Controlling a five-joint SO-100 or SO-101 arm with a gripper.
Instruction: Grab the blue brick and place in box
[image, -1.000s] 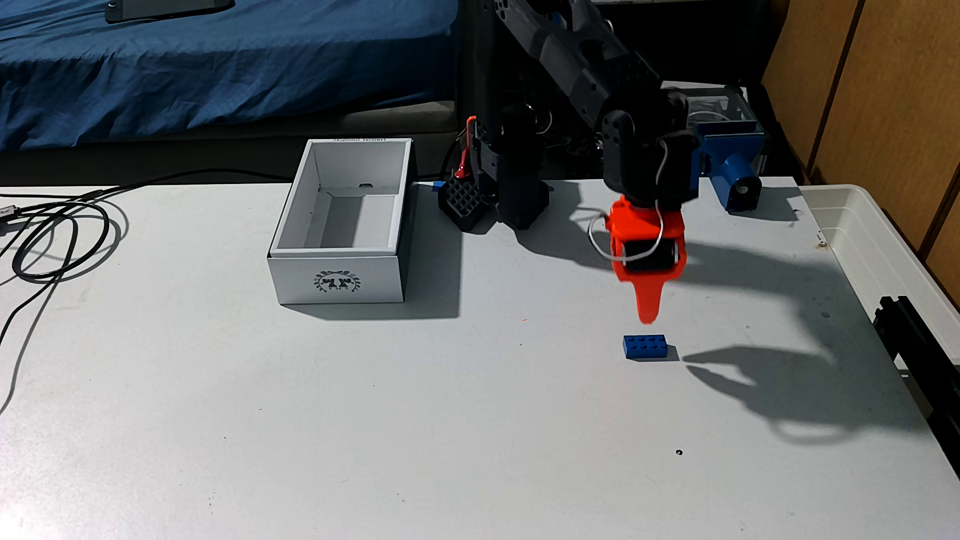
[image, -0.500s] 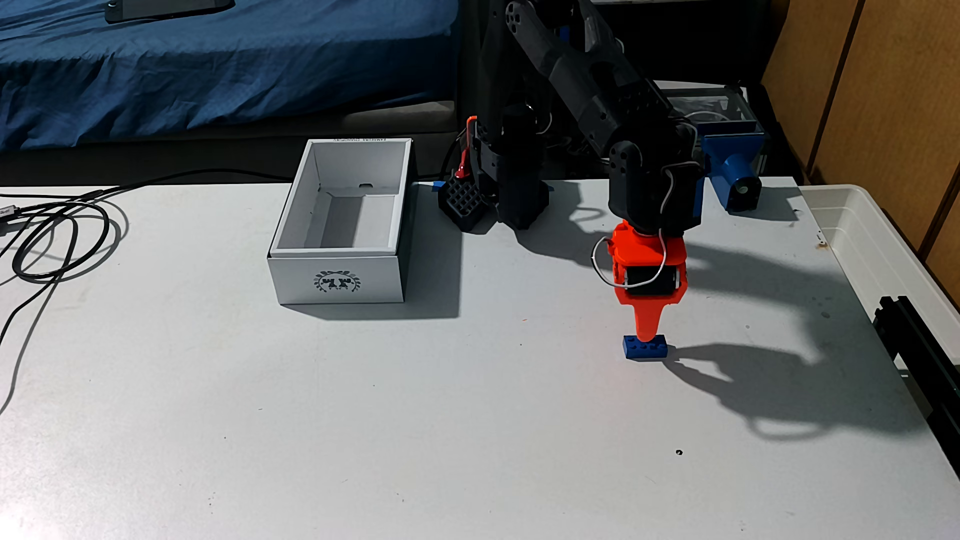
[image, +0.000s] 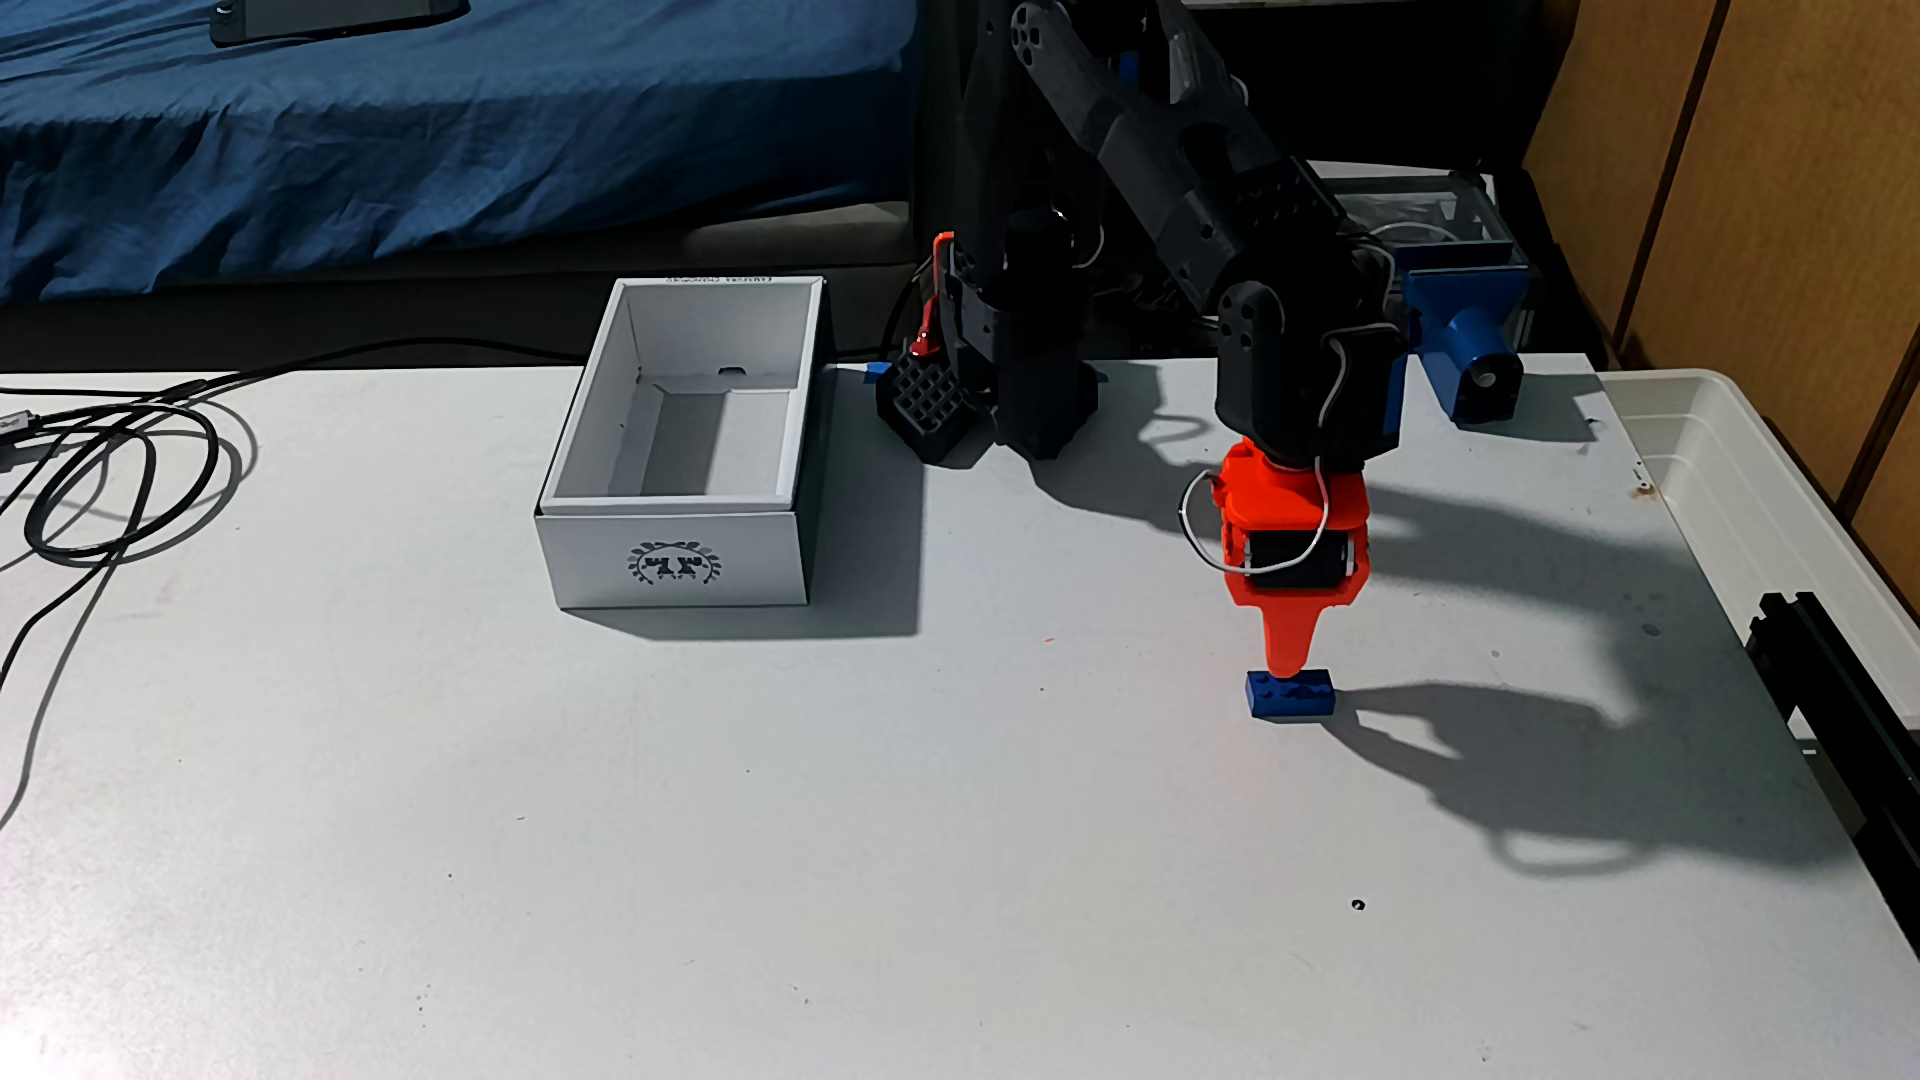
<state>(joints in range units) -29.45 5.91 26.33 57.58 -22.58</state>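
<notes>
Fixed view: gripper (image: 1288, 670) has dropped from above onto the blue brick (image: 1290, 696), tip touching its studs. Jaw gap unreadable (edge-on), grasp unconfirmed; box (image: 673, 561) well apart, empty.

A single fixed view watches me from across the table (image: 727, 852), raised and tilted down, facing my base (image: 1039, 405) at the far edge. It stands back far enough to take in nearly the whole tabletop, with the bed (image: 416, 135) behind and the plastic tray (image: 1756, 467) at its right side.
</notes>
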